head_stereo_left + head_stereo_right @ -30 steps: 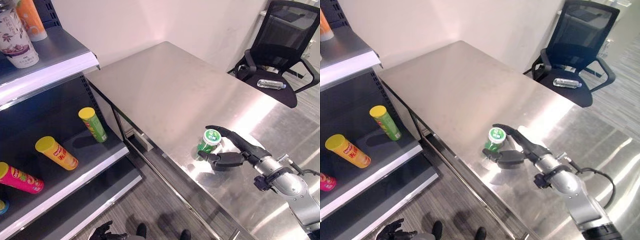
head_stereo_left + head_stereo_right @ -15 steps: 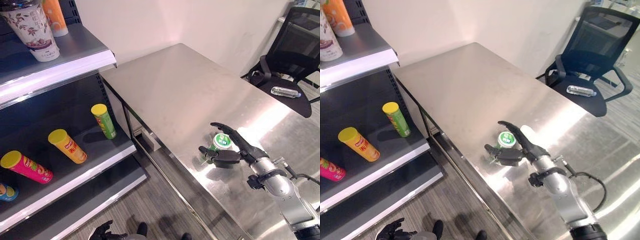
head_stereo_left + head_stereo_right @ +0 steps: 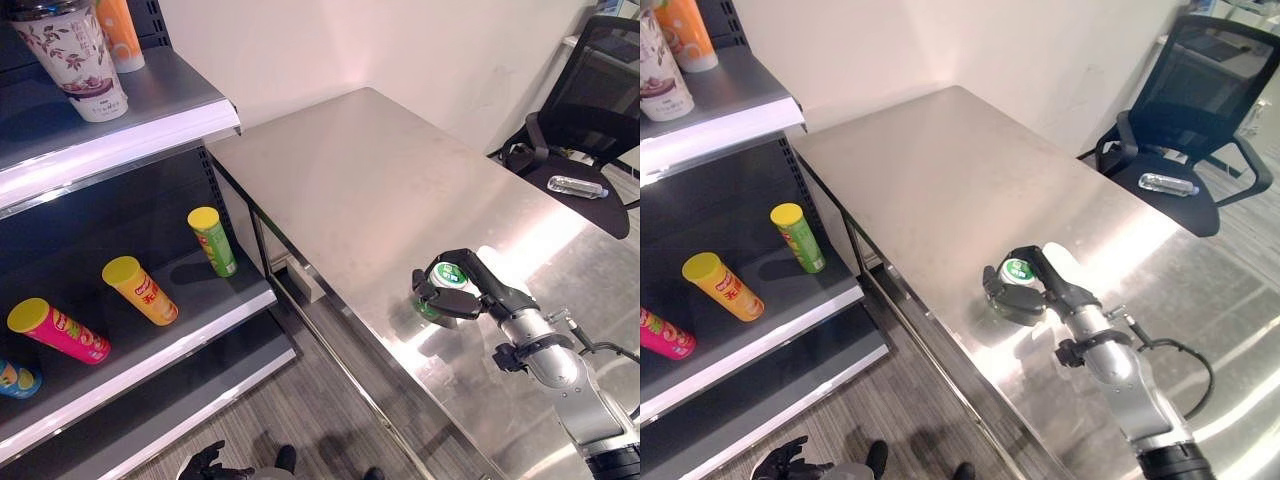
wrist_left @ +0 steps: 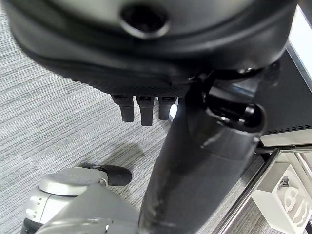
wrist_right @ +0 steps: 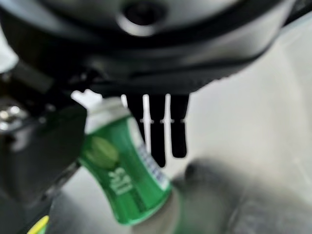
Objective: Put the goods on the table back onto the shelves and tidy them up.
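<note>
A small green can with a white rim and green lid (image 3: 450,273) stands on the steel table (image 3: 370,170) near its front edge. My right hand (image 3: 458,303) is shut on it: the fingers arch over the lid and the thumb presses the near side. In the right wrist view the green can (image 5: 117,170) sits between the thumb and the fingers (image 5: 161,131). My left hand (image 3: 212,464) hangs low by the floor, fingers relaxed and holding nothing.
The shelf unit stands at the left. Its lower shelf holds a green tube (image 3: 212,240), a yellow tube (image 3: 140,290), a pink tube (image 3: 58,330) and a blue can (image 3: 15,378). A patterned cup (image 3: 72,55) and an orange bottle (image 3: 120,30) stand above. A black chair (image 3: 1185,110) carries a water bottle (image 3: 1168,184).
My right hand's fingers and thumb have curled in from an open spread beside the green can and now clasp it. The left hand has not moved.
</note>
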### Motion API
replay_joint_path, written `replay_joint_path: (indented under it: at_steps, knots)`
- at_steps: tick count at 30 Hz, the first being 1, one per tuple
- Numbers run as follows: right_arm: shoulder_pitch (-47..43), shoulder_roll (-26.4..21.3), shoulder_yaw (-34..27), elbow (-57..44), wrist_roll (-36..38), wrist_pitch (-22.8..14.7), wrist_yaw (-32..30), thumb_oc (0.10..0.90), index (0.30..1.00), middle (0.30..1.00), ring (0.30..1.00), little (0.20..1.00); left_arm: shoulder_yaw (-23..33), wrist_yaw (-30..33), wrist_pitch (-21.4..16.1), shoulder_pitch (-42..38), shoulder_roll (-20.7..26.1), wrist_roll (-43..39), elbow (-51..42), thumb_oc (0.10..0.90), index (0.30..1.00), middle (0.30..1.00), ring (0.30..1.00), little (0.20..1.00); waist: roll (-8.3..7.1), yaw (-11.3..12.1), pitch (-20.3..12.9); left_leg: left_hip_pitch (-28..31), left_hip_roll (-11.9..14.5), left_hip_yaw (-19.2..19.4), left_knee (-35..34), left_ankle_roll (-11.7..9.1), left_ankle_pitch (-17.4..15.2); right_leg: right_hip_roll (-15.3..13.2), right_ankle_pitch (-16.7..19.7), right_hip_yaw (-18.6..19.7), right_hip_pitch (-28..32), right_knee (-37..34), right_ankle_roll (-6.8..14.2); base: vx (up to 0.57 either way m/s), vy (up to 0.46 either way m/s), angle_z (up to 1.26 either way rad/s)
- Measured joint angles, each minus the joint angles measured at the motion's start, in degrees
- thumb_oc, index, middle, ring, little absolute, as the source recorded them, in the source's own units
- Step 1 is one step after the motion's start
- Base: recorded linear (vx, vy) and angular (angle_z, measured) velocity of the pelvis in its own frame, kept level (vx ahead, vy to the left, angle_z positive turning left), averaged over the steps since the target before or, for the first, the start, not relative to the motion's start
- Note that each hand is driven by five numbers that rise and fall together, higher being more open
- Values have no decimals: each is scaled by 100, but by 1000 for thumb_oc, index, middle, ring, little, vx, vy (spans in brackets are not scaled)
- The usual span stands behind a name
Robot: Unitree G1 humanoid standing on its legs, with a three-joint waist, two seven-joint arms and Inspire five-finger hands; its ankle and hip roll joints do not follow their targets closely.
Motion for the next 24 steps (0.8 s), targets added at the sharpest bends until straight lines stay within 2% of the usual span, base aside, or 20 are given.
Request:
replay_joint_path:
  at_steps: [6,10,14,19,21,24]
  knots:
    - [-12,-7,-61,-4,2,0,-25,400,300,300,300,300,6,3,0,0,1,-1,-2,800,900,900,900,900,0,-1,0,10,5,5,0,-5,4,4,0,9,7,0,0,-2,-18,0]
    - [-267,-81,-334,-40,63,-2,-119,400,300,300,300,300,13,2,6,14,7,-5,-61,800,900,900,900,900,13,1,-7,12,17,-1,0,-19,13,14,0,6,8,0,0,-33,-66,0]
    - [-1110,-196,-403,-73,528,-53,-362,400,300,300,300,300,11,4,-5,-26,11,-51,-135,800,900,900,900,900,48,25,-19,9,55,-41,1,-54,50,51,-1,-29,36,-1,-4,-45,-85,5]
    - [-2329,-217,-316,-142,1143,-150,-627,400,300,300,300,300,-74,3,7,-128,-1,-103,-90,800,900,900,900,900,88,114,-15,-82,95,-371,55,-157,114,143,-71,-316,128,-1,-97,-75,-128,33]
    - [-2572,-263,-269,-227,1283,-281,-704,400,300,300,300,300,-88,3,4,-145,0,-121,-82,800,900,900,900,900,128,312,-5,-105,118,-473,107,-167,107,177,-92,-386,188,0,-117,-77,-117,24]
    - [-3346,-271,78,-277,1542,-390,-765,400,300,300,300,300,-109,5,6,-183,6,-122,62,800,900,900,900,900,243,445,48,-199,136,-720,119,-297,184,242,-163,-638,234,0,-150,-102,-110,41]
